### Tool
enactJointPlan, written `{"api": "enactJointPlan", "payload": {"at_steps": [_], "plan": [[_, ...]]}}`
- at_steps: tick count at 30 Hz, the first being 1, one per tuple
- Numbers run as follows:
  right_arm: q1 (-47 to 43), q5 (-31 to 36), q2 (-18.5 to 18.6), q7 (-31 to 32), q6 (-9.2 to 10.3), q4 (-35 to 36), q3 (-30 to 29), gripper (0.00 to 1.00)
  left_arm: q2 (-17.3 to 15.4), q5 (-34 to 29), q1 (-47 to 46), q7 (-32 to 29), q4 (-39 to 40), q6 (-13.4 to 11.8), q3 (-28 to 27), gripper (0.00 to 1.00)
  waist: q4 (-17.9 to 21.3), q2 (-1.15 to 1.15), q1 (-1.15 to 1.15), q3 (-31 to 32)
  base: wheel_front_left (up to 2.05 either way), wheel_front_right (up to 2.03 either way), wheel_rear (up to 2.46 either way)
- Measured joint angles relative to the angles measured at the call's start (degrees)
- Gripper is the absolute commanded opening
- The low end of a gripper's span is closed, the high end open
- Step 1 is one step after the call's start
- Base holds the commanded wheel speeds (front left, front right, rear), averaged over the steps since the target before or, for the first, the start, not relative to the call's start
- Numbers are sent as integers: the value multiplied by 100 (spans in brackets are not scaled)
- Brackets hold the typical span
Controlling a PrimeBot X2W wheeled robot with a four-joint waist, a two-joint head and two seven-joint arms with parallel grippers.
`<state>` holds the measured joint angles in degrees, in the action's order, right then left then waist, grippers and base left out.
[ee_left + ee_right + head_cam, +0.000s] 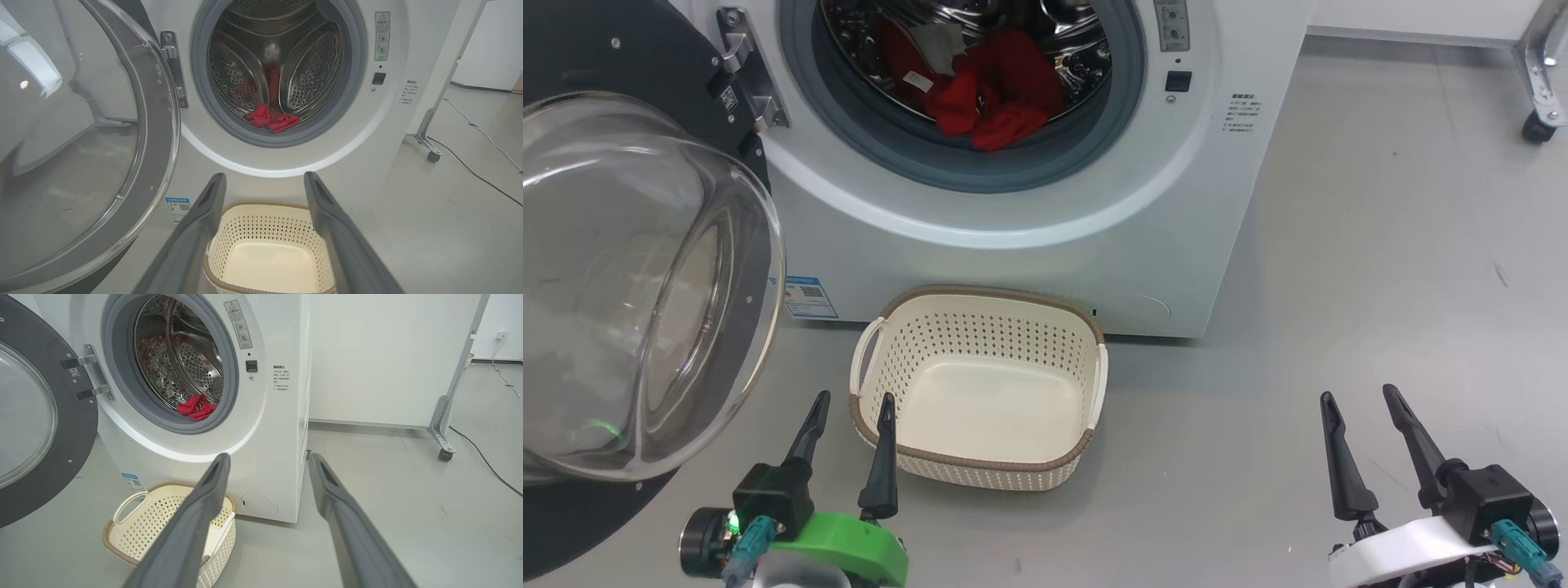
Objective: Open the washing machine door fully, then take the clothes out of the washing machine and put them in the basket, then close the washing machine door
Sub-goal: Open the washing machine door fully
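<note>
1. The washing machine door stands swung open at 9 o'clock of the head view. It hangs on a metal hinge, and its clear glass bowl bulges toward the camera inside the black rim.
2. The white washing machine occupies 12 o'clock. A grey rubber ring surrounds its perforated steel drum.
3. The clothes, red with a white tag, lie low in the drum at 6 o'clock of the opening, just behind the ring.
4. The basket sits on the grey floor just before the machine's base, at 6 o'clock from the opening. A blue label sticker lies at 10 o'clock from it.
5. The left gripper is at 7 o'clock, fingers spread wide and gripping nothing. One finger overlaps the basket's near-left rim; contact cannot be judged.
6. The right gripper is at 5 o'clock, well apart from the basket, fingers likewise spread wide and gripping nothing.
</note>
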<state>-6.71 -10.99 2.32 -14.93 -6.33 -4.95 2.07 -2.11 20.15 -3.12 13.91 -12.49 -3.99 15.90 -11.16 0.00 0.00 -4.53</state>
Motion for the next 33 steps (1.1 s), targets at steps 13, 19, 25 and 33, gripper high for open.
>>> {"api": "enactJointPlan", "payload": {"at_steps": [13, 19, 25, 33], "plan": [[-211, -48, -7, 0, 140, 81, 116, 100, -5, 1, 57, -81, -58, -57, 12, 100, 529, 0, 0, 157, 0, 0, 0], [-292, -97, -10, -1, 194, 156, 186, 100, -9, 1, 82, -158, -69, -77, 56, 100, 718, 0, 0, 192, 0, 0, 0], [-322, -119, -10, 0, 249, 211, 186, 100, -11, 1, 81, -210, -99, -83, 101, 100, 795, 0, 0, 176, 0, 0, 0], [-344, -166, -10, 0, 296, 269, 193, 100, -13, 1, 81, -225, -118, -104, 112, 100, 804, 0, 0, 163, 0, 0, 0]]}}
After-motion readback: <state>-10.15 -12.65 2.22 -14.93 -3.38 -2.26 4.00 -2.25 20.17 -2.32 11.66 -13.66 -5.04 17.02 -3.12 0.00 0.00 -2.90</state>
